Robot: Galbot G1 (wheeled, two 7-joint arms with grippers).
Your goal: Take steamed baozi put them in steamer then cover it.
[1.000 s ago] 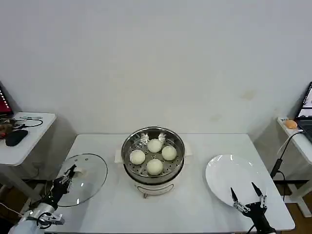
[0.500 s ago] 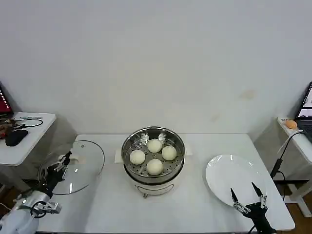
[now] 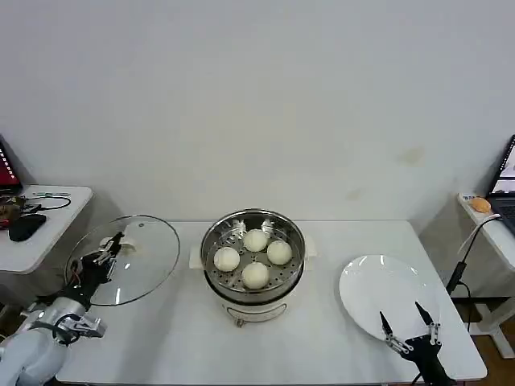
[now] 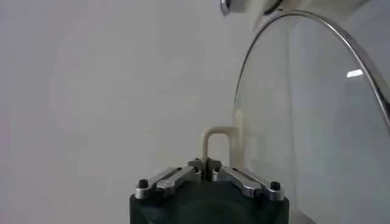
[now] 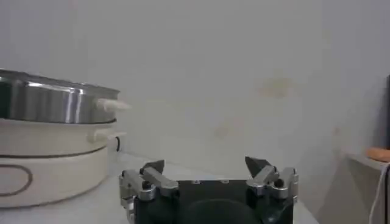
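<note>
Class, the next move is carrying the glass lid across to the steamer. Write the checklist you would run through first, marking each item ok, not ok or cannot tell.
1. All four steamed baozi sit inside the steamer: ok.
2. Left gripper is shut on the cover's handle: ok.
3. The cover is lifted clear of the table, tilted: ok.
4. The cover hangs level enough to seat on the steamer's rim: not ok, it is tilted.
5. Right gripper is open and parked over the near edge of the white plate, away from the steamer: ok.
6. How firm the grip on the handle is: cannot tell.
</note>
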